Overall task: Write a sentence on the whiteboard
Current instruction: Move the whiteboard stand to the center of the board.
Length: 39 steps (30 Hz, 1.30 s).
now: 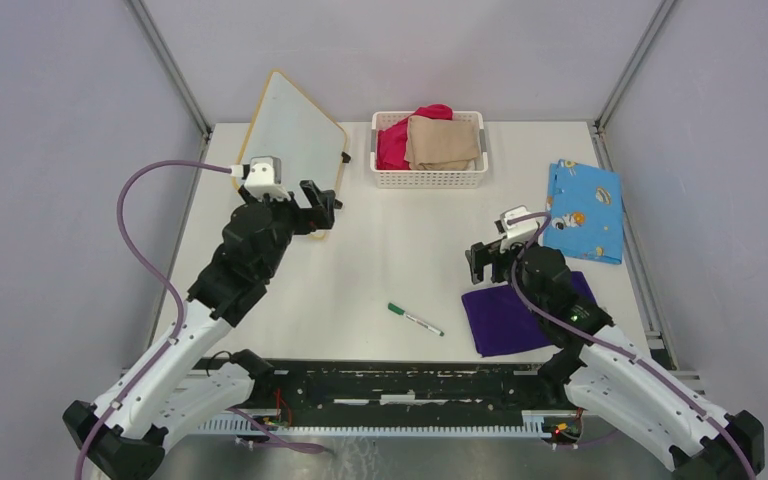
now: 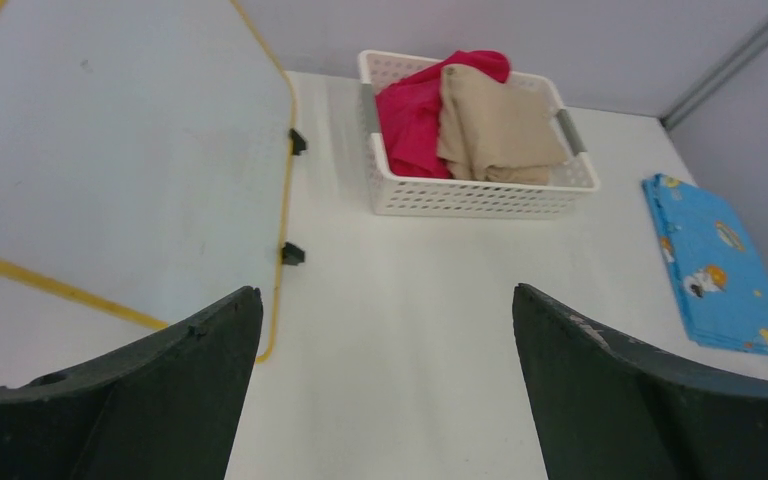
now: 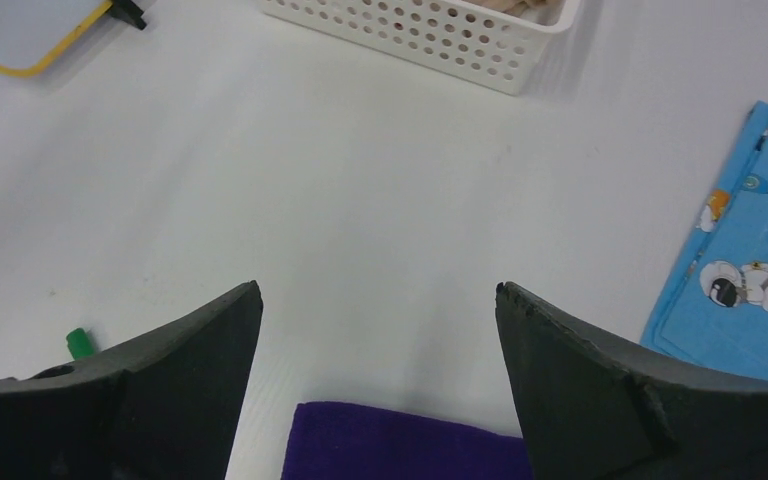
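Small rectangular whiteboard (image 1: pixel 295 130), thin orange frame, at the far left corner of the table (image 1: pixel 400 250). Left gripper (image 1: pixel 317 210) by its near corner, jaws wide, empty. Right gripper (image 1: pixel 480 262) wide, empty, above the folded purple cloth (image 1: pixel 505 320). Green-capped white marker (image 1: pixel 415 319) lies near the front edge.

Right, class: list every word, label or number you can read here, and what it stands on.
No text can be read.
The whiteboard is blank.
On the green-capped marker, any print is too small to read.
The blue cloth shows cartoon pictures only.
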{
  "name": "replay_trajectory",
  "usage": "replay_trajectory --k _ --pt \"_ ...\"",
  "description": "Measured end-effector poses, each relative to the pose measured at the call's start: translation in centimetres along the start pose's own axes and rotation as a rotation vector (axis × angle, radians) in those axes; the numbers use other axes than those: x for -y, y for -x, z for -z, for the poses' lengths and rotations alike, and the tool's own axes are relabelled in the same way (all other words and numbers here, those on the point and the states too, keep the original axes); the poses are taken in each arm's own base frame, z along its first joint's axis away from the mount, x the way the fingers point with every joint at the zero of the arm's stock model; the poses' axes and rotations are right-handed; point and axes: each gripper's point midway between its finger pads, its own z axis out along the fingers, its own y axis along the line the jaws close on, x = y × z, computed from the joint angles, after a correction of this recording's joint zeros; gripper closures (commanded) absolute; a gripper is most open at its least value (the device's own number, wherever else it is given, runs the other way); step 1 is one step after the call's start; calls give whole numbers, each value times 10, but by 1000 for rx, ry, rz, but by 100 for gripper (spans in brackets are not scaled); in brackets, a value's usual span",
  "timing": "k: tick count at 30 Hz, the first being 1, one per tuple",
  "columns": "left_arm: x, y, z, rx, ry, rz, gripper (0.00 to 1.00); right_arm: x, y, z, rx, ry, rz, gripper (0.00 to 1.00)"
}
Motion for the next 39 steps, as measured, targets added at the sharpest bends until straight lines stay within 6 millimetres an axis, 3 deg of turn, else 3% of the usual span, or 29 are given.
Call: replay_trajectory --k 6,13,18,23,39 --pt "-29 -20 2 -77 173 25 6 -18 -2 -1 -6 96 -24 10" --pt "-37 -67 -1 -185 226 120 13 -31 -16 -7 -46 147 -60 11" --pt "-25 -108 -26 -316 317 87 12 -34 -18 -4 -44 156 -73 11" --pt "-7 -118 -57 -342 395 76 14 -29 -11 4 -14 145 -79 10" --pt "-28 -151 -136 -323 751 128 34 -18 -16 15 -27 107 -59 10"
